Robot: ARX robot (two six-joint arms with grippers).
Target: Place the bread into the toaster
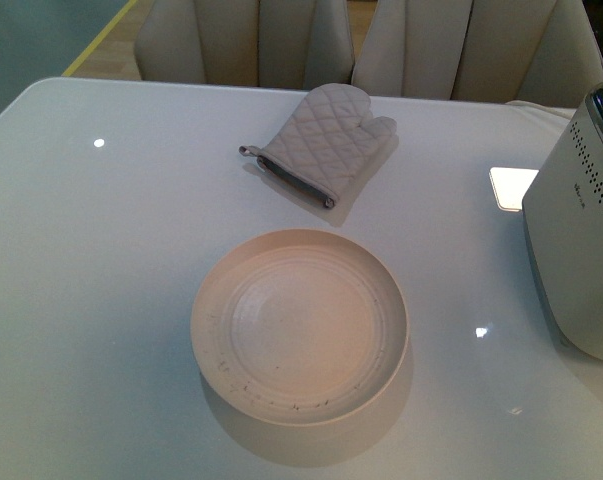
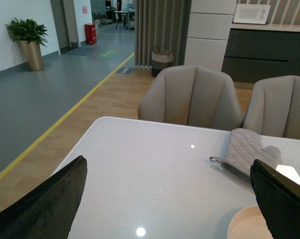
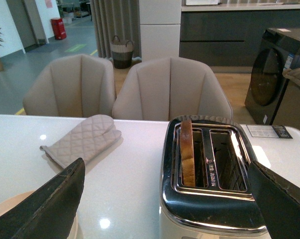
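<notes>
Between the wide-spread fingers of the right claw (image 3: 164, 199), just ahead and below: toaster (image 3: 209, 199), bread (image 3: 187, 157) already standing on edge in one slot, long axis along it, top still proud; left claw (image 2: 169, 199), likewise wide, farther off.

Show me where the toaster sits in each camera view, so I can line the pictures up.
Front view: the toaster at the right edge, cut off by the frame.
Left wrist view: not in it.
Right wrist view: centre-right foreground, seen from above, with the bread standing in one of its two slots.
Shared landmark: the oven mitt on the table.
</notes>
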